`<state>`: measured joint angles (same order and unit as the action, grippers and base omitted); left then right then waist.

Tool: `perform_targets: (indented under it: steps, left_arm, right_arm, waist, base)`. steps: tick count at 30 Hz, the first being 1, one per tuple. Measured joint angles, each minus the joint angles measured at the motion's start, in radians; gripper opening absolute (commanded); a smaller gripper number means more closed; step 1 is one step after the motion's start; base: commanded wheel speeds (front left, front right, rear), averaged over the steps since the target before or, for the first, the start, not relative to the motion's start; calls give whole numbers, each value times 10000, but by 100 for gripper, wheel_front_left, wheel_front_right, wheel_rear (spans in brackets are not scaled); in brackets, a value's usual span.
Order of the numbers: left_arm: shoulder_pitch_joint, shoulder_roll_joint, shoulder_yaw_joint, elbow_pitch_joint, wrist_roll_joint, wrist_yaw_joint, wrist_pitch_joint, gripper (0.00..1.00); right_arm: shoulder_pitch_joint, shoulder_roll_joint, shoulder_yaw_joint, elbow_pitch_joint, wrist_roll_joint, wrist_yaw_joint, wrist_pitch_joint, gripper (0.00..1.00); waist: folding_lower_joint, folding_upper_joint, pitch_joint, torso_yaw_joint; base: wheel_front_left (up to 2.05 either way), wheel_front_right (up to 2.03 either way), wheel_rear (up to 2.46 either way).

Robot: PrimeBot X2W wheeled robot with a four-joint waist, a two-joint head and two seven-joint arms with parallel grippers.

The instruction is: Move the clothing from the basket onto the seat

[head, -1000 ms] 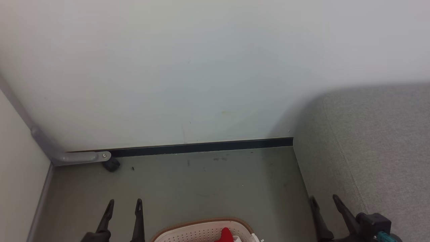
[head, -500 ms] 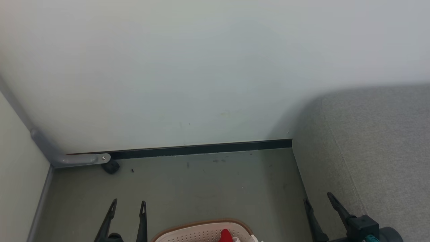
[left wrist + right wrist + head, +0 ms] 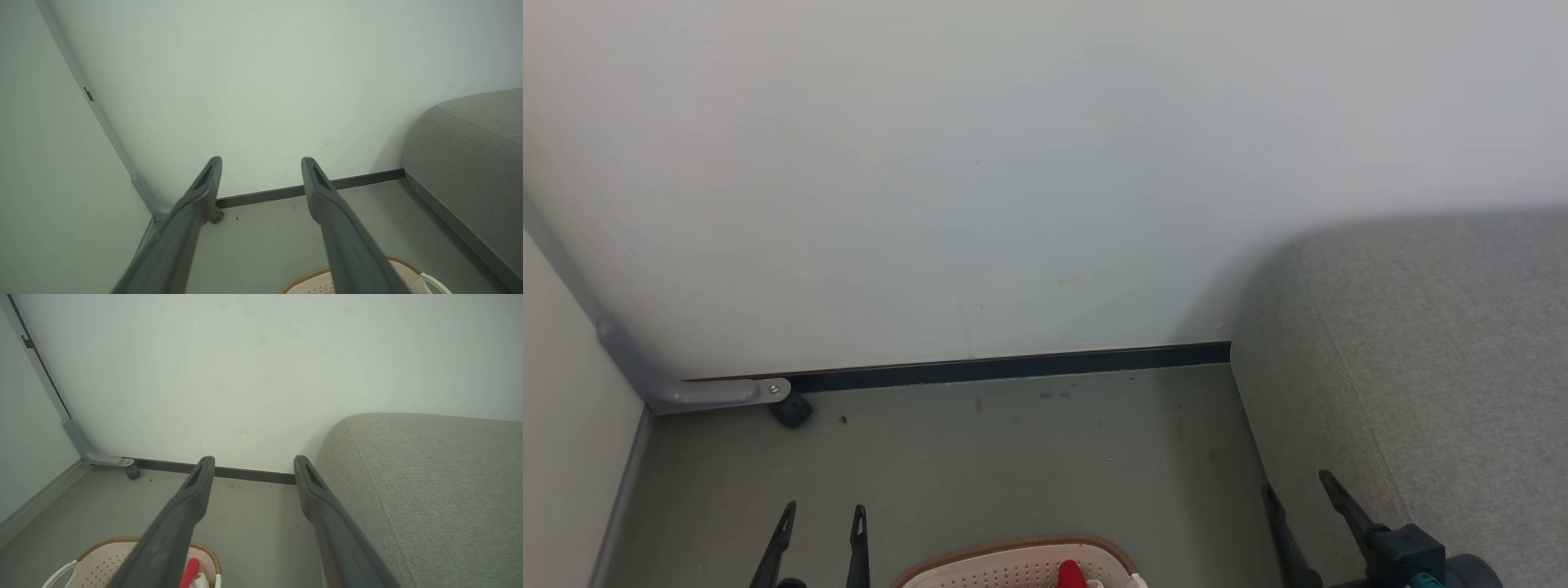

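Observation:
The cream basket (image 3: 1005, 567) with a brown rim sits on the floor at the bottom middle of the head view, mostly cut off by the edge. A bit of red clothing (image 3: 1072, 573) pokes up inside it, and the same clothing (image 3: 190, 571) appears in the right wrist view inside the basket (image 3: 102, 561). The grey seat (image 3: 1437, 367) fills the right side. My left gripper (image 3: 822, 514) hangs open left of the basket, holding nothing. My right gripper (image 3: 1297, 483) is open too, next to the seat's side. The left wrist view shows the basket (image 3: 314, 283) rim and the seat (image 3: 470, 147).
A pale wall with a dark skirting strip (image 3: 1013, 366) closes the space ahead. A grey metal bracket (image 3: 711, 392) with a small black caster (image 3: 791, 411) stands in the left corner. Bare grey-green floor (image 3: 1029, 457) lies between the basket and the wall.
The head view has shifted slightly, with the skirting strip lower in the picture. My left gripper shows lower in the view and my right gripper sits a little further left than a second ago.

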<state>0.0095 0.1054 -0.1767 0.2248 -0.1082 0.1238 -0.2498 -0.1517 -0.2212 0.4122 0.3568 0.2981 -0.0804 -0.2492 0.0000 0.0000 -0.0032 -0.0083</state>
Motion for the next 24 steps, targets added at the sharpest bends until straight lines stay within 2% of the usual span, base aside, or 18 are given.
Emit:
perform_targets:
  steps: [24]
  left_arm:
    - [-54, -10, 136, 65, -109, -8, 0, 100]
  right_arm:
    - [-2, -6, -81, -347, 2, 12, 0, 100]
  waist:
    - [0, 0, 402, 13]
  base:
    - [0, 0, 0]
